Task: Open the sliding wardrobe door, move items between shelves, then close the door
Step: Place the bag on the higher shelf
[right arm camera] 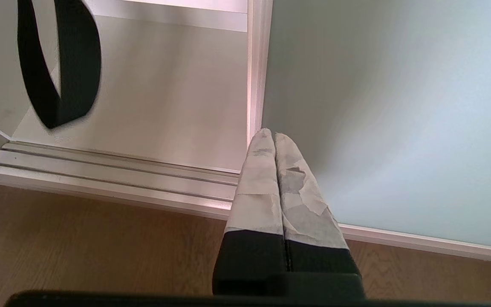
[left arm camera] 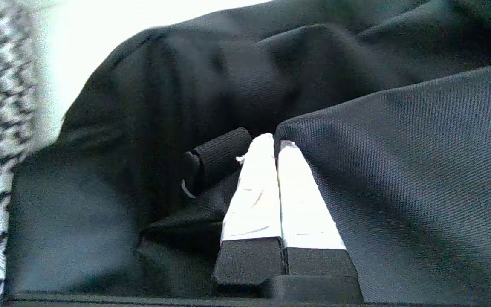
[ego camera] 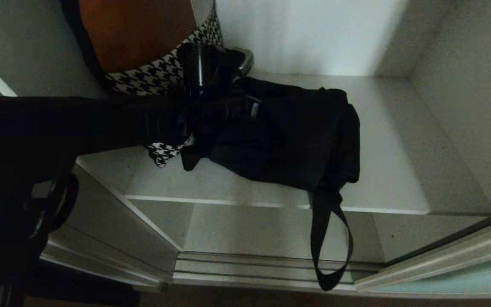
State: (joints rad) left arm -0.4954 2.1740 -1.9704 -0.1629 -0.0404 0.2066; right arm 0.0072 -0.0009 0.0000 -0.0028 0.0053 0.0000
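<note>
the left pincer (left arm camera: 273,143) has its two white-taped fingers (left arm camera: 254,192) pressed together, tips pushed into the folds of the black bag (left arm camera: 399,170); whether a thin fold of cloth is caught between them cannot be made out, and nothing thick is. in the head view the left arm reaches across from the left, and the left pincer (ego camera: 218,113) sits at the bag's left end.

the black bag (ego camera: 288,140) lies slumped on the upper shelf (ego camera: 382,170), near the shelf's front edge. its strap (ego camera: 328,243) hangs over that edge and loops down in front of the lower shelf (ego camera: 249,230). just left of the bag sits a houndstooth-patterned item (ego camera: 160,79) with an orange panel, touching or nearly touching the bag.

the bag looks soft and light: woven cloth, creased, with no stiffness of its own. it would likely sag and swing from any one hold, and the dangling strap could snag on the shelf edge. a thick fold or the rolled piece of webbing (left arm camera: 222,155) just beside the fingertips looks a surer hold than flat cloth, which may slip out.

right of the bag and lower, the sliding wardrobe door (ego camera: 463,273) stands slid aside. the right pincer (right arm camera: 274,136) is shut on nothing, low by the door's frame edge, above the wood floor (right arm camera: 79,247).
</note>
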